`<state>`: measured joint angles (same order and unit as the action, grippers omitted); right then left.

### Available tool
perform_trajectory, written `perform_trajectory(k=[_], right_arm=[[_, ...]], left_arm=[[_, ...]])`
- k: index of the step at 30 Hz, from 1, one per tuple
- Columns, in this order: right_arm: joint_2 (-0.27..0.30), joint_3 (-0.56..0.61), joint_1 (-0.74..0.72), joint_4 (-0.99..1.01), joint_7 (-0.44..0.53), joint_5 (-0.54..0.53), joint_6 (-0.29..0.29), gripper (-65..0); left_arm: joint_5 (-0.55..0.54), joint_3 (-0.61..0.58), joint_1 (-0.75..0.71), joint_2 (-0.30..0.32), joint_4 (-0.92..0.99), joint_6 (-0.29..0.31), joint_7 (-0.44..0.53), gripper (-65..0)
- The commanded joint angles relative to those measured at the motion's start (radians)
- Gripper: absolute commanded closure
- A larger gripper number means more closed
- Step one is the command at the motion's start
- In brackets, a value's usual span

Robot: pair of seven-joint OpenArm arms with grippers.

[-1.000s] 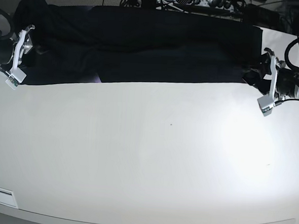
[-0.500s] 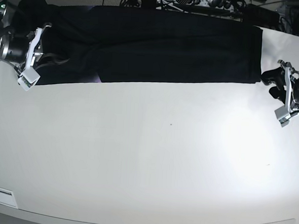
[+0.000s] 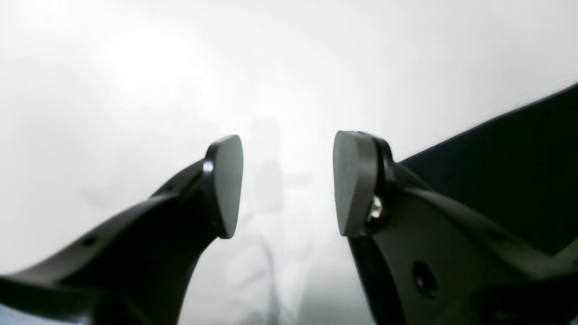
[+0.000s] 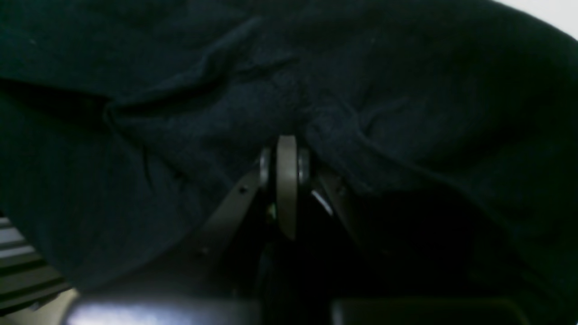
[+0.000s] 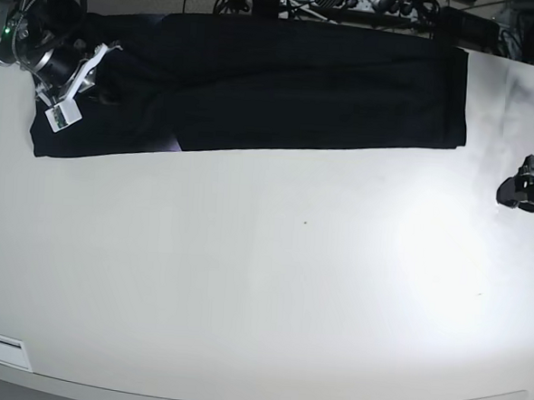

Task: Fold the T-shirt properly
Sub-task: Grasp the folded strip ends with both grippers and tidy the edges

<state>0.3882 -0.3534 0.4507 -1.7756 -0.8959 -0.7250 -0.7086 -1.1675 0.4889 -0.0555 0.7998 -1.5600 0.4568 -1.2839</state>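
**One arm leaves the shirt, the other pinches its end**

Compared with a second ago, both arms have moved: the left gripper point(image 5: 521, 190) has pulled away from the shirt's end to the table edge, and the right gripper point(image 5: 85, 69) has gone lower and further in over the cloth.

The black T-shirt point(image 5: 283, 83) lies as a long folded band along the far side of the white table point(image 5: 271, 282), with its near edge quite straight. In the left wrist view the left gripper's fingers point(image 3: 226, 185) are spread apart, with only bare table between them; the shirt's edge shows at the right. In the right wrist view the right gripper point(image 4: 286, 180) has its fingers pressed together, and the cloth point(image 4: 316, 90) bunches in wrinkles just at the tips, so I judge that it pinches a small fold of the T-shirt.

The fabric looks soft, light and limp. It will probably sag and crease when lifted by one point. For the next fold, I think it is better to take both corners of one short end, so that the end stays straight.
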Motion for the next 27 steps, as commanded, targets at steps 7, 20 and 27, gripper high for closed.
perform_trajectory(k=[7, 20, 27], right_arm=[[0.003, -0.005, -0.008, -0.029, 0.044, 0.224, 0.408, 0.0], [-0.072, -0.008, -0.018, -0.242, 0.014, 0.311, 0.432, -30.7], [-0.072, -0.008, -0.019, -0.265, 0.009, 0.311, 0.412, -30.7]], left_arm=[[-0.072, 0.024, -0.11, -0.021, 0.068, 0.005, -0.014, -33.8], [-0.316, 0.015, -0.183, -0.281, 0.066, 0.105, -0.111, -34.0], [-0.316, -0.052, -0.18, -0.385, 0.066, 0.104, -0.074, -34.3]])
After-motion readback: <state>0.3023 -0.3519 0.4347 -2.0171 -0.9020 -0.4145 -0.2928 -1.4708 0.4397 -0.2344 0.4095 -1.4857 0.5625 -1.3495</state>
